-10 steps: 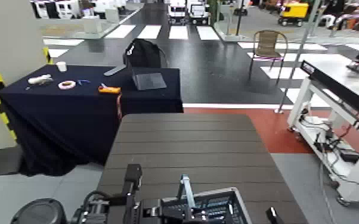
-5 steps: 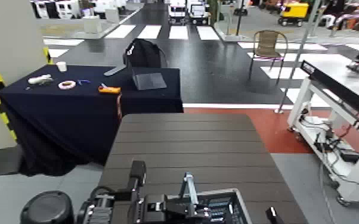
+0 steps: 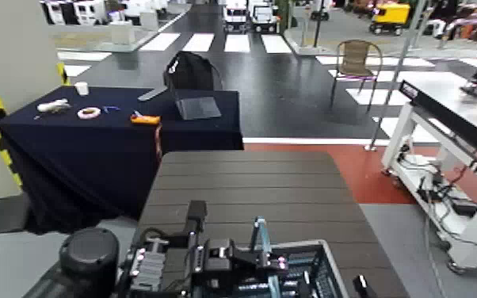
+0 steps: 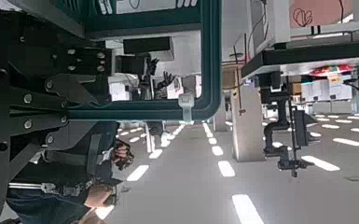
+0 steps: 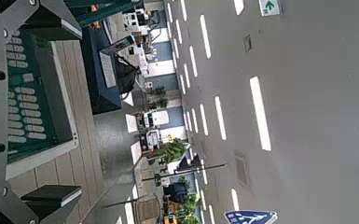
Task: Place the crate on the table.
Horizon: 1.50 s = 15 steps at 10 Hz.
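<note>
The blue-teal crate (image 3: pixel 309 279) with a grey rim sits low at the near end of the dark brown slatted table (image 3: pixel 249 186). I cannot tell whether it rests on the table. Its thin hoop handle (image 3: pixel 258 234) stands up. My left gripper (image 3: pixel 240 260) is shut on the handle; in the left wrist view the teal handle (image 4: pixel 208 65) runs into the gripper (image 4: pixel 89 110). My right gripper (image 3: pixel 360 287) is at the crate's right side. In the right wrist view it (image 5: pixel 67 112) is open, facing the crate's lattice wall (image 5: pixel 28 93) and the table slats (image 5: pixel 79 89).
A navy-draped table (image 3: pixel 91 150) with small items, a laptop and a black backpack (image 3: pixel 190 71) stands beyond the table's left. A white-framed workbench (image 3: pixel 448 111) with cables stands on the right. A chair (image 3: pixel 356 59) is farther back.
My left arm has moved forward and right, carrying the handle and crate a little farther over the table. The right gripper tip has stayed in place.
</note>
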### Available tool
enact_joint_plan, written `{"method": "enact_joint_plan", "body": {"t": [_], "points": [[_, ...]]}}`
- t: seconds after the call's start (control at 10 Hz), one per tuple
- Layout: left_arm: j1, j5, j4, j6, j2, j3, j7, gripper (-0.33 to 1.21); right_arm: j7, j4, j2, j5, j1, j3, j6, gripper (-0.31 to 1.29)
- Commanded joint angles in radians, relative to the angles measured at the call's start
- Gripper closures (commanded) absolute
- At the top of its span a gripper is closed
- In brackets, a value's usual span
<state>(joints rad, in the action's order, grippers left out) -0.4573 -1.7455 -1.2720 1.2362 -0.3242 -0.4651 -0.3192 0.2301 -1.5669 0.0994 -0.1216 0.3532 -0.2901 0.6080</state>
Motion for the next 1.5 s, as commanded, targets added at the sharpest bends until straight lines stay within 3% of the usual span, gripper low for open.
{"method": "enact_joint_plan", "body": {"t": [0.1,0.2,0.4,0.7,0.9,1.1,1.5], "points": [[-0.095,0.027,0.144,-0.009,0.039,-0.05,-0.049,1.2,0.0,0.007,0.002,-0.004,-0.007,-0.006,0.007,0.14],[-0.138,0.055,0.197,-0.017,0.054,-0.075,-0.093,1.2,0.0,0.011,0.005,-0.009,-0.013,-0.012,0.01,0.14],[-0.236,0.192,0.319,-0.064,0.085,-0.159,-0.287,1.2,0.0,0.011,0.006,-0.009,-0.013,-0.014,0.013,0.14],[-0.32,0.348,0.416,-0.139,0.122,-0.207,-0.454,1.2,0.0,0.015,0.006,-0.01,-0.02,-0.02,0.013,0.14],[-0.393,0.518,0.525,-0.208,0.165,-0.238,-0.616,1.2,0.0,0.015,0.008,-0.012,-0.02,-0.021,0.016,0.14],[-0.432,0.572,0.605,-0.231,0.188,-0.244,-0.661,1.2,0.0,0.013,0.008,-0.01,-0.023,-0.026,0.022,0.14],[-0.5,0.618,0.691,-0.235,0.197,-0.242,-0.695,1.2,0.022,-0.004,0.002,0.023,-0.002,-0.011,0.029,0.13]]}}
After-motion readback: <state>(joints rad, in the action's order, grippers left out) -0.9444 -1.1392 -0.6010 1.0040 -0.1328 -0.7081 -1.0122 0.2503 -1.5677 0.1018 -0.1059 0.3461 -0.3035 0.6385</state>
